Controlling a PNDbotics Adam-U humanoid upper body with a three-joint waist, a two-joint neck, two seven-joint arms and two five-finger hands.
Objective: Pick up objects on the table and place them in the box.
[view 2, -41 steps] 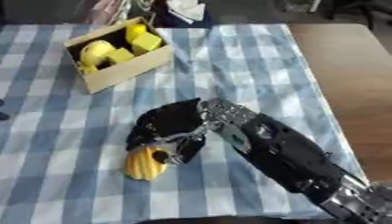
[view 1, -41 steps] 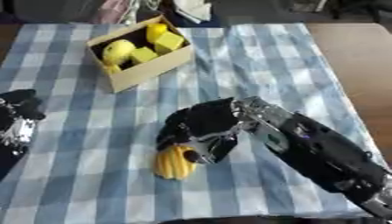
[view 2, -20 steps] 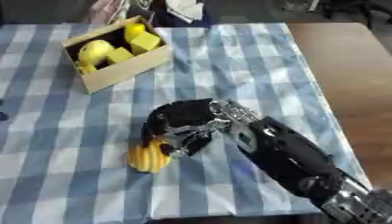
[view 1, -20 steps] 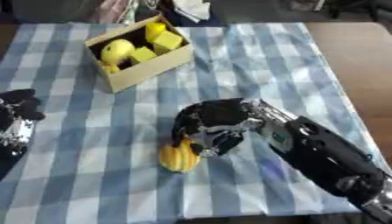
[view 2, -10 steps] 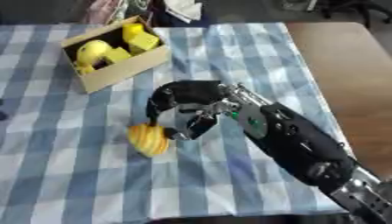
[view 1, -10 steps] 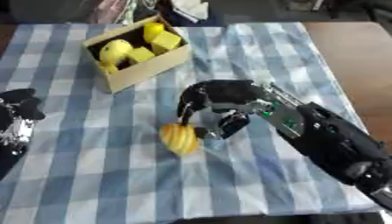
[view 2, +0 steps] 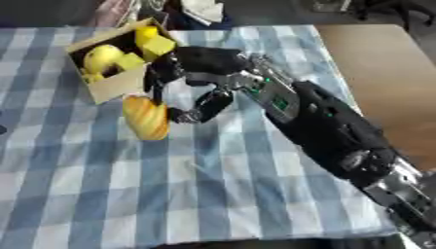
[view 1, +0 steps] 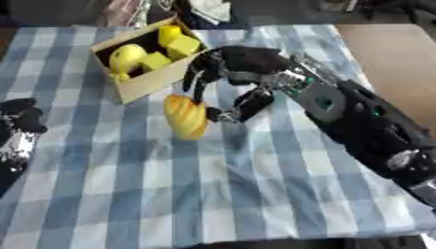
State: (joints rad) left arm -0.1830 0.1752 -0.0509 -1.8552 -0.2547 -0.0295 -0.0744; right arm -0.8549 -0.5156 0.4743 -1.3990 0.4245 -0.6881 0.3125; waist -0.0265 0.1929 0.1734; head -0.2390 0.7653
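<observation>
My right hand (view 1: 236, 73) holds a yellow-orange ribbed object (view 1: 187, 116), fingers and thumb curled round its upper end. It hangs above the checked cloth, just right of and below the cardboard box (view 1: 152, 81). The box sits at the back left and holds several yellow pieces (view 1: 128, 55). My left hand (view 1: 21, 127) hovers at the left edge, dark and idle; its finger pose is unclear.
A blue-and-white checked tablecloth (view 1: 170, 194) covers the table. Bare brown tabletop (view 1: 383, 44) shows at the right. Dark clutter and white cloth (view 1: 204, 8) lie beyond the far edge behind the box.
My right hand has lifted the yellow-orange object off the cloth and carried it up and left toward the box. The left hand has stayed put.
</observation>
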